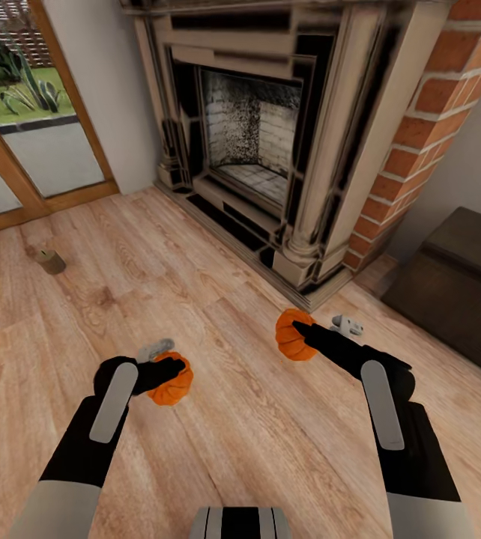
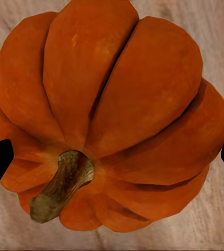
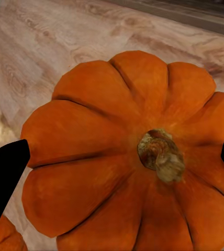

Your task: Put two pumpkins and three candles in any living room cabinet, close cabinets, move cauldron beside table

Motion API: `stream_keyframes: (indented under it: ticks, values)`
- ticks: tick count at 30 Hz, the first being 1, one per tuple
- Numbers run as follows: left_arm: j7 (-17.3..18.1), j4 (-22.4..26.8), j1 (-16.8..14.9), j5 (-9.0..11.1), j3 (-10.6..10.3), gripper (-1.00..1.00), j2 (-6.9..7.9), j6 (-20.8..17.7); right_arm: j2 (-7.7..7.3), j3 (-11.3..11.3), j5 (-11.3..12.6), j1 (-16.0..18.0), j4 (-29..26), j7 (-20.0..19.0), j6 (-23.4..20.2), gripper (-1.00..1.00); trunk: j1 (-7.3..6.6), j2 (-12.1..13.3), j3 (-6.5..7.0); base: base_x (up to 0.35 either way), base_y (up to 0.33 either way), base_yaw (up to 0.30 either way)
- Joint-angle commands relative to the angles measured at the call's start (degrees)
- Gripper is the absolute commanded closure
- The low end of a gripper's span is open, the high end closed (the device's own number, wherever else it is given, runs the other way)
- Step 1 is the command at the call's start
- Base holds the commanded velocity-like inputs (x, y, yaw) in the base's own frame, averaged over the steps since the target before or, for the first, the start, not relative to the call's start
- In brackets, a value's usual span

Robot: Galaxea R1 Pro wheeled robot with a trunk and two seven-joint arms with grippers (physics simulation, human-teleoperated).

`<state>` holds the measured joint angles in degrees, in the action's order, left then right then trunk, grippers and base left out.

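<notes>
A carved stone fireplace (image 1: 270, 142) with a brick side stood ahead on the wood floor (image 1: 218, 299). Before it, the left gripper (image 1: 167, 370) clasped one pumpkin (image 1: 171, 380), and the right gripper (image 1: 300, 329) clasped a second pumpkin (image 1: 291, 337). One candle (image 1: 50, 260) stood well off toward the glass door (image 1: 23, 112); the dark cabinet (image 1: 458, 284) sat beside the brick.
</notes>
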<state>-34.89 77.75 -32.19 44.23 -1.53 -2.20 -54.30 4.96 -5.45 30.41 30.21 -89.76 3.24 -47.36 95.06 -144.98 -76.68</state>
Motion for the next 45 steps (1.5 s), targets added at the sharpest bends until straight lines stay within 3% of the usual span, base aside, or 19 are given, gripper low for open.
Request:
stream_keyframes:
  ticks: [1,8,23,35,39,40,42,45]
  values:
    - [-0.74,-0.70,0.68,0.50,0.03,1.00,0.08,-0.02,0.05,-0.09,0.61,-0.05,-0.14,0.36,-0.28,1.00,-0.03,0.00,0.26,0.000,0.000,0.000]
    - [-0.89,-3.98,0.75,0.42,2.32,1.00,0.19,-0.02,0.05,-0.09,0.33,-0.32,-0.15,0.28,-0.19,1.00,-0.21,0.09,2.43,0.000,0.000,0.000]
    - [-0.88,-5.16,0.78,0.49,2.94,1.00,0.42,1.26,0.05,-0.09,0.19,-1.15,-0.15,0.19,3.83,1.00,-0.60,0.29,7.10,-0.015,0.000,0.000]
    - [-0.88,-6.94,0.76,0.28,5.44,1.00,0.88,2.05,0.11,0.27,0.17,-1.15,-0.15,0.36,3.94,1.00,-0.91,0.46,10.07,-0.083,0.000,0.096]
    - [-1.03,-7.19,0.80,0.18,5.42,1.00,0.88,4.70,0.06,2.80,0.04,-1.15,-0.15,0.47,3.94,1.00,-1.01,0.51,10.95,0.000,0.000,0.275]
    - [-1.09,-7.68,0.78,0.12,5.43,1.00,0.89,6.30,0.05,4.91,-0.36,-1.18,-0.12,0.61,3.99,1.00,-1.04,0.52,11.16,0.000,0.000,0.277]
    - [-1.06,-9.22,0.76,-0.14,5.47,1.00,1.11,9.08,0.08,7.72,-2.62,-1.18,-0.04,0.71,4.06,1.00,-1.09,0.55,11.55,0.000,0.000,0.272]
    - [-0.91,-9.79,0.76,-0.47,5.46,1.00,2.65,11.43,0.20,8.61,-4.87,-1.20,0.01,0.71,5.05,1.00,-1.16,0.59,12.10,0.000,0.000,0.268]
